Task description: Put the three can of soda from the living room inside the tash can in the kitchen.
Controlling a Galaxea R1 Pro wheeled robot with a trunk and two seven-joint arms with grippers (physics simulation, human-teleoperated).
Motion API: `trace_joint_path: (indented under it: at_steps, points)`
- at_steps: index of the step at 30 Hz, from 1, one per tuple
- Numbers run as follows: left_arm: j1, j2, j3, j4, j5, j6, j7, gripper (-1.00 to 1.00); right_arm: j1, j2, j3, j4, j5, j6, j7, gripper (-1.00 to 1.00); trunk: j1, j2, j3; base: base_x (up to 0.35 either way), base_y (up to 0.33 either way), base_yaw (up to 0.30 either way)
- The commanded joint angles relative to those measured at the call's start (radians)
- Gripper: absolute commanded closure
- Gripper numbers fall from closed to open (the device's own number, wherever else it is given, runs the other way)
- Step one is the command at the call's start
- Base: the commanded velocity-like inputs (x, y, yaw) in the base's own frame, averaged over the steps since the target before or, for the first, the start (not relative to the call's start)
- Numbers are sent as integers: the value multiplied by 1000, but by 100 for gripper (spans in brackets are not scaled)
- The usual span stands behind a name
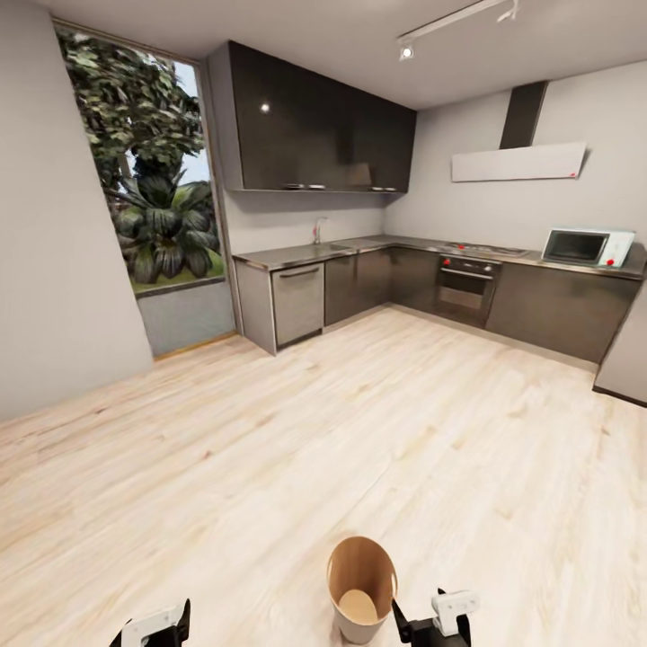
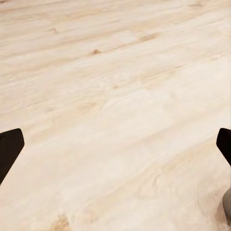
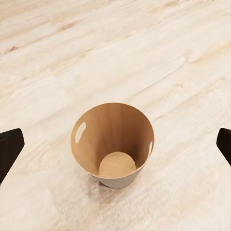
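I am in the kitchen. The tash can (image 1: 358,564) stands upright on the pale wood floor just in front of me, between my two arms. Its brown inside shows down to a bare bottom. My right gripper (image 1: 437,624) hangs beside the bin, and the right wrist view looks down into the tash can (image 3: 111,126) between wide-spread fingertips (image 3: 9,149). The right gripper (image 3: 115,149) is open and holds nothing. My left gripper (image 1: 155,629) is open over bare floor, as the left gripper (image 2: 115,149) also shows in its wrist view. The can of soda and the living room are out of view.
Dark cabinets (image 1: 359,283) with a steel counter (image 1: 305,254) run along the far wall and corner, with a built-in oven (image 1: 465,288) and a microwave (image 1: 586,246). A tall window (image 1: 153,189) is at the left. Open wood floor (image 1: 314,431) lies between me and them.
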Motion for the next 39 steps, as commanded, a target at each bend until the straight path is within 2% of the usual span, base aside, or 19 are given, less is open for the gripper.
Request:
trace_joint_path:
  at_steps: [1,6,17,22,26,27,33,34,35,38,39]
  points:
    - [0,0,0,0,0,0,0,-100,0,0,1,1,0,0,-1,-100,0,0,0,296,51,0]
    - [0,0,0,0,0,0,0,-100,-1,-1,6,3,0,0,-2,-100,0,0,0,185,20,0]
    - [0,0,-1,1,-1,0,0,-100,-5,-21,1,2,-1,2,-3,-100,0,0,0,26,3,0]
    - [0,0,-1,1,-3,0,0,-100,-21,-22,1,-7,0,33,-3,-100,0,0,0,2,0,0]
    - [0,0,-1,2,-4,0,0,-100,-83,-17,5,-11,1,170,-3,-100,0,0,0,0,0,0]
    - [0,0,-2,2,-4,0,0,-100,-123,-15,5,-12,1,245,-3,-100,0,0,0,0,0,0]
    - [0,-1,-2,3,-5,0,0,-100,-313,-11,7,-14,-1,526,-3,-100,0,0,0,0,0,0]
    - [0,-1,-2,3,-5,0,0,-100,-418,-10,7,-11,-4,686,-5,-100,0,0,0,0,0,0]
    - [0,-1,-2,3,-5,0,0,-100,-487,-10,7,-5,-5,777,-6,-100,0,0,0,0,0,0]
    - [0,-1,-2,3,-5,0,0,-100,-583,-10,6,17,-6,882,-9,-100,0,0,0,0,0,0]
    - [0,0,-2,3,-6,0,0,-100,-676,-11,5,68,-7,960,-17,-100,0,0,0,0,0,0]
